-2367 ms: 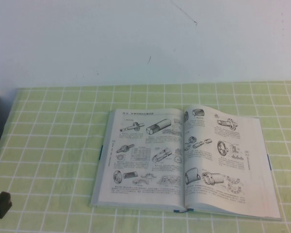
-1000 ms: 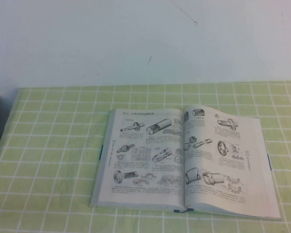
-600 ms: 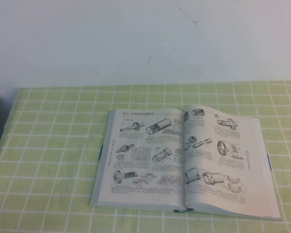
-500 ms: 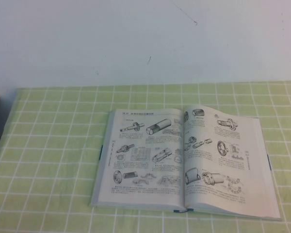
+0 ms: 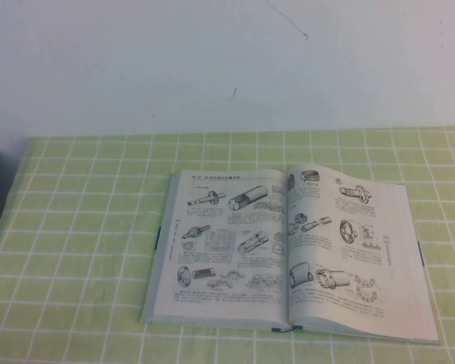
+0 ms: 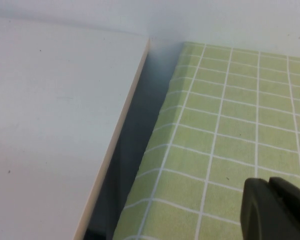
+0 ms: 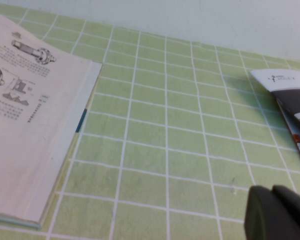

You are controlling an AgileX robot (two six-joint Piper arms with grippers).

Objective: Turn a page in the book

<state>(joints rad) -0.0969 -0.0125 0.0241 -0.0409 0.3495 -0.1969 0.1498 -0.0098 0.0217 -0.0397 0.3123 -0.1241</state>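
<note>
The book (image 5: 288, 250) lies open and flat on the green checked tablecloth (image 5: 83, 227), a little right of the middle. Its left-hand page (image 5: 224, 243) and right-hand page (image 5: 349, 250) both show shaft and gear drawings with small text, and no leaf is lifted. Neither arm shows in the high view. My left gripper (image 6: 269, 182) is shut and empty, low over the cloth near the table's left edge. My right gripper (image 7: 272, 190) is shut and empty over bare cloth to the right of the book (image 7: 30, 125), apart from it.
A white board (image 6: 55, 125) stands off the table's left edge with a dark gap (image 6: 132, 135) between them. A glossy leaflet (image 7: 290, 95) lies on the cloth to the right of the book. A pale wall (image 5: 227, 68) closes the far side.
The tip of my left gripper, seen at the lower left of the high view in the earliest frame, has left that view. The book has not moved.
</note>
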